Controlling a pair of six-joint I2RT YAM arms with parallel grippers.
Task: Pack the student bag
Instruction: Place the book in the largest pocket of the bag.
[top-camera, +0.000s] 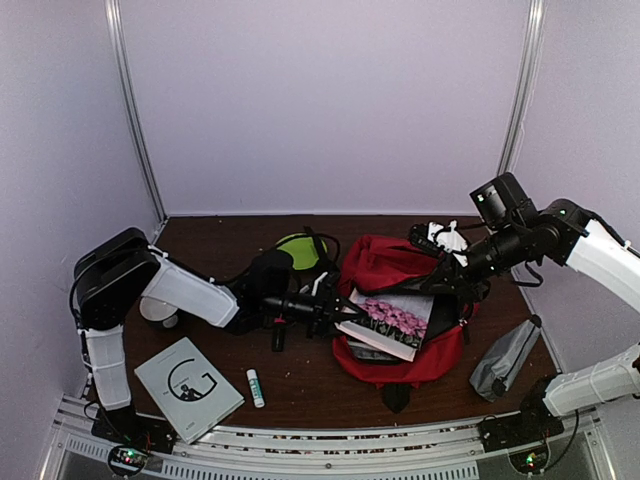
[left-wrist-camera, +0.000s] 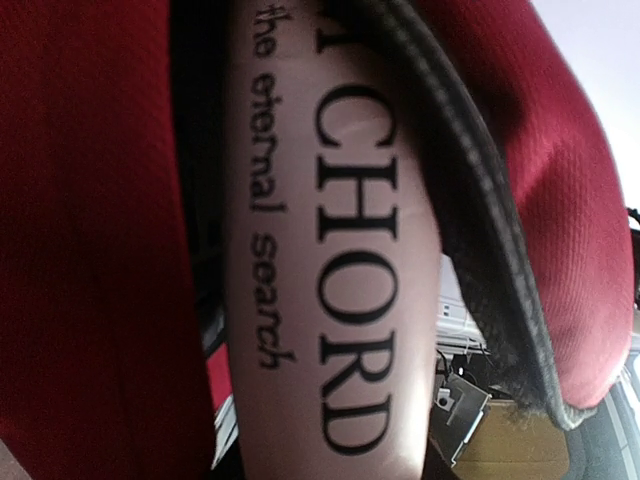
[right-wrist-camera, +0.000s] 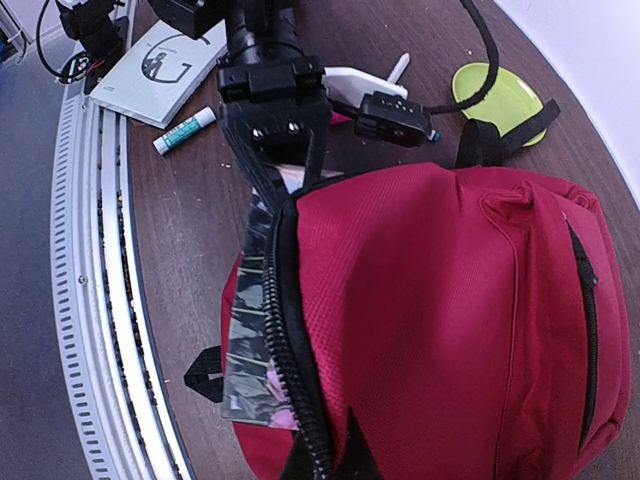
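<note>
Student bag (top-camera: 440, 350) is sitting center-right in the top view on the table (top-camera: 320, 395), with its mouth gaping toward the left. Right gripper (top-camera: 445, 282) is sitting at the bag's upper zipper rim. Its jaws are fully closed and appear to be pinching the fabric and propping the mouth open.

Left gripper (top-camera: 338, 318) is clamping the left edge of a flower-cover book (top-camera: 392, 320), jaws partly open around its thickness. The left wrist view is showing the book's lettering squeezed between red fabric walls. The right wrist view is showing a good part of the cover sticking out below the zipper line. So the book is only partway in.

Something dark is lying under the book inside the bag; I cannot tell what it is.

Lying outside the bag:
- a grey-white book (top-camera: 188, 388), lower left
- a glue stick (top-camera: 256, 387) just beside that book
- a green disc (top-camera: 298, 248), upper center
- a grey pouch (top-camera: 505, 362), right of the bag
- a white item (top-camera: 450, 240) behind the left arm

Judging progress: packing is underway and far from done. The book needs seating fully, the loose items need loading, and the zipper needs closing.
</note>
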